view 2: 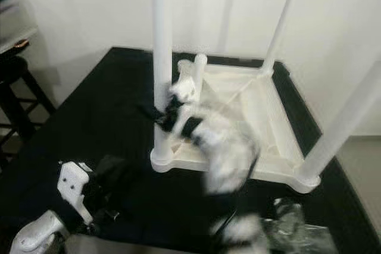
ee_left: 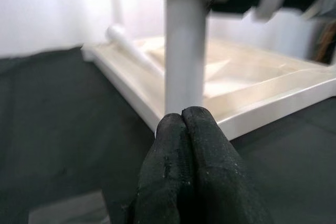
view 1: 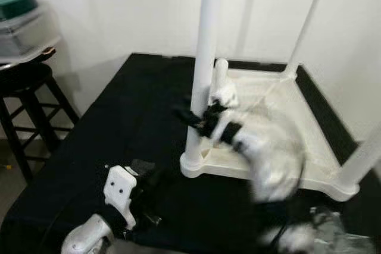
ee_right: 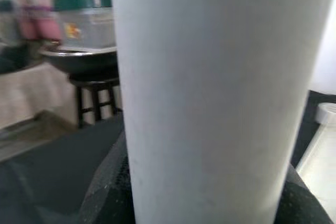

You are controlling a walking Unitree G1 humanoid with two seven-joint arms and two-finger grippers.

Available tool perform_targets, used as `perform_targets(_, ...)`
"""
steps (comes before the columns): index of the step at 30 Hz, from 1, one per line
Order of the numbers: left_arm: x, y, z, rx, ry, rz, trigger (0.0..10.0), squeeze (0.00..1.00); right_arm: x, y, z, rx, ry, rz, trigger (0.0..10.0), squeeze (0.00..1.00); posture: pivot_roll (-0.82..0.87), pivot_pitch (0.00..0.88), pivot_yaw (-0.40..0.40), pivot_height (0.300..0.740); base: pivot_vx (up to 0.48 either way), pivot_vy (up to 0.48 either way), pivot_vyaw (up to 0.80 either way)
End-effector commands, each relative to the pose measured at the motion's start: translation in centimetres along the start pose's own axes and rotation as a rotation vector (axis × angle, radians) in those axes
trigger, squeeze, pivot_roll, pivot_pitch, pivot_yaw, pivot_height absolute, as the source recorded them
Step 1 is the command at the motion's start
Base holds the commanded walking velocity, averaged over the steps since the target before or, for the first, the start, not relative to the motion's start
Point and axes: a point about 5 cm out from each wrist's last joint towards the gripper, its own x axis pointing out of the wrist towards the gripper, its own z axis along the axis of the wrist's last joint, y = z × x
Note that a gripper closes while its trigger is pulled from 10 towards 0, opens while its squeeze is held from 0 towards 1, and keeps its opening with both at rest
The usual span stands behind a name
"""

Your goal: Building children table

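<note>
A white children's table (view 1: 286,96) lies upside down on a black cloth (view 1: 119,117), with several legs standing up at its corners. My right gripper (view 1: 199,118) is shut around the lower part of the near left leg (view 1: 205,40); the right arm is blurred. Up close in the right wrist view, that leg (ee_right: 210,87) sits between the black fingers (ee_right: 102,192). A loose white leg (view 1: 221,78) lies tilted inside the upturned tabletop. My left gripper (ee_left: 182,116) is shut on nothing, low over the cloth and short of the table's near left corner (ee_left: 157,114).
A black stool (view 1: 27,87) at the left carries a clear container with a green lid (view 1: 24,22). Crumpled clear plastic (view 1: 333,233) lies at the cloth's front right. A white wall stands close behind the table.
</note>
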Motion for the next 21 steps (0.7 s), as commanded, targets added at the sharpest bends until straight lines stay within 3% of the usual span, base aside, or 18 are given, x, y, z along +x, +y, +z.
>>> perform_targets(1, -0.1, 0.3, -0.3, -0.003, 0.015, -0.001, 0.0, 0.00, -1.1, -1.0, -3.6, 0.062, 0.164, -0.046, 0.0, 0.00, -0.03, 0.015, -0.004, 0.740, 0.000, 0.000, 0.00)
perform_targets(9, 0.2, 0.3, -0.5, -0.001, 0.017, -0.008, 0.0, 0.00, -0.4, -0.4, -4.1, 0.051, 0.220, 0.070, 0.0, 0.00, 0.00, 0.000, -0.015, 0.740, 0.000, 0.000, 0.00)
perform_targets(10, 0.2, 0.3, -0.5, 0.003, 0.017, -0.004, 0.0, 0.00, -0.3, 0.2, -3.9, 0.036, 0.220, 0.137, 8.4, 0.00, 0.00, 0.000, -0.018, 0.740, 0.000, 0.000, 0.00)
perform_targets(11, 0.1, 0.4, -0.5, 0.006, 0.017, 0.000, 0.0, 0.00, -0.5, 1.2, -3.4, 0.053, 0.225, 0.235, 10.0, 0.22, 0.01, 0.000, -0.016, 0.740, 0.000, 0.000, 0.00)
perform_targets(13, 0.1, 0.4, -0.5, 0.006, 0.017, 0.000, 0.0, 0.00, -0.5, 1.2, -3.4, 0.053, 0.225, 0.235, 10.0, 0.22, 0.01, 0.000, -0.016, 0.740, 0.000, 0.000, 0.00)
perform_targets(14, 0.1, 0.4, -0.5, 0.008, 0.018, 0.002, 0.0, 0.00, -0.9, 2.0, -2.6, 0.056, 0.222, 0.382, 10.0, 1.00, 0.02, 0.000, -0.013, 0.740, 0.000, 0.000, 0.00)
perform_targets(15, 0.1, 0.4, -0.5, 0.008, 0.018, 0.002, 0.0, 0.00, -0.9, 2.0, -2.6, 0.056, 0.222, 0.382, 10.0, 1.00, 0.02, 0.000, -0.013, 0.740, 0.000, 0.000, 0.00)
perform_targets(17, 0.0, 0.4, -0.5, 0.009, 0.020, -0.001, 0.0, 0.00, -0.9, 1.7, -0.5, -0.005, 0.160, 0.560, 10.0, 1.00, 0.02, 0.000, -0.011, 0.740, 0.000, 0.000, 0.00)
perform_targets(18, 0.1, 0.4, -0.5, 0.009, 0.021, -0.002, 0.0, 0.00, -0.8, 1.0, 0.4, -0.063, 0.135, 0.619, 10.0, 1.00, 0.03, 0.000, -0.006, 0.740, 0.000, 0.000, 0.00)
perform_targets(19, 0.1, 0.4, -0.5, 0.009, 0.021, -0.002, 0.0, 0.00, -0.8, 1.0, 0.4, -0.063, 0.135, 0.619, 10.0, 1.00, 0.03, 0.000, -0.006, 0.740, 0.000, 0.000, 0.00)
perform_targets(20, 0.1, 0.3, -0.5, 0.009, 0.021, -0.003, 0.0, 0.00, -0.7, -0.4, 1.4, -0.167, 0.130, 0.743, 10.0, 0.63, 0.03, 0.000, 0.000, 0.740, 0.000, 0.000, 0.00)
perform_targets(21, 0.1, 0.3, -0.5, 0.009, 0.021, -0.003, 0.0, 0.00, -0.7, -0.4, 1.4, -0.167, 0.130, 0.743, 10.0, 0.63, 0.03, 0.000, 0.000, 0.740, 0.000, 0.000, 0.00)
